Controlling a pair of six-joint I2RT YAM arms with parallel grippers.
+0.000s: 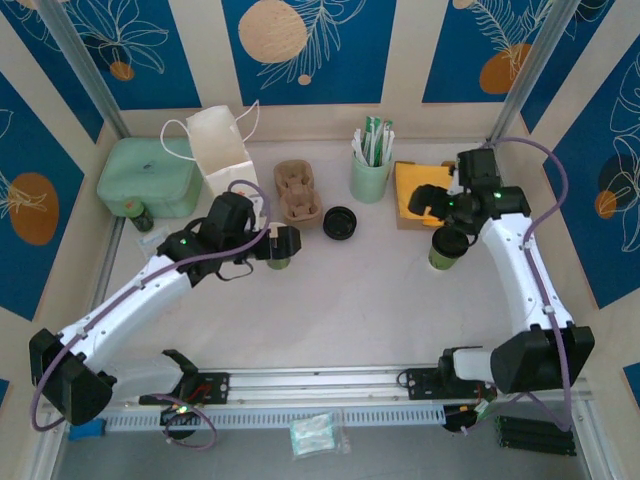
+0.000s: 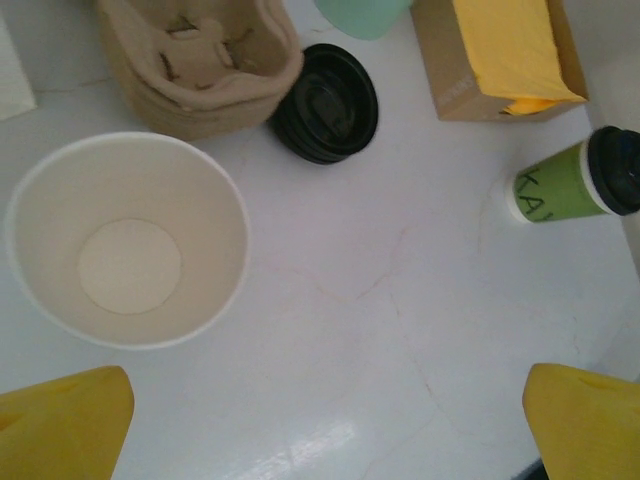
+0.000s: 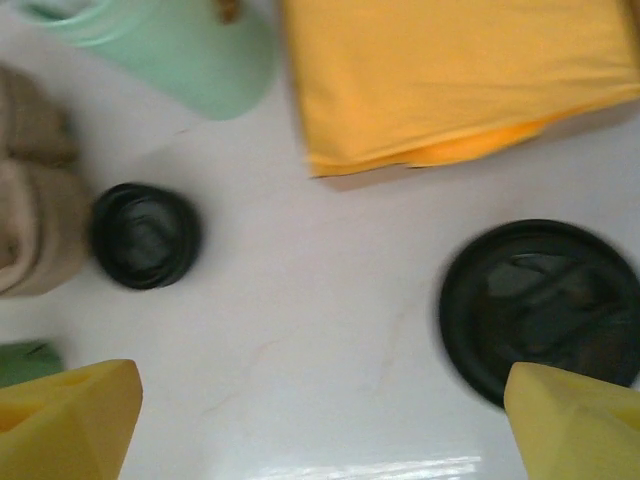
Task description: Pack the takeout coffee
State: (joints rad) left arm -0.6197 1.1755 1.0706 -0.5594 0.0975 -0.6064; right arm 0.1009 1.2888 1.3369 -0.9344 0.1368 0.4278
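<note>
The takeout coffee (image 1: 450, 247), a small cup with an olive-green band and a black lid, stands at the right of the table. In the right wrist view its lid (image 3: 540, 305) lies beside the right yellow finger (image 3: 580, 420), off to the right of the gap. My right gripper (image 1: 435, 203) (image 3: 320, 420) hovers above it, open, with bare table between the fingers. My left gripper (image 1: 280, 243) (image 2: 325, 430) is open over the table beside a lidless paper cup (image 2: 125, 240). The white paper bag (image 1: 225, 150) stands upright at the back left.
A cardboard cup carrier (image 1: 298, 192) and a loose black lid (image 1: 340, 222) sit mid-table. A mint-green cup of sachets (image 1: 370, 175) and a box of yellow napkins (image 1: 415, 190) stand behind the coffee. A mint-green container (image 1: 148, 178) is at the far left.
</note>
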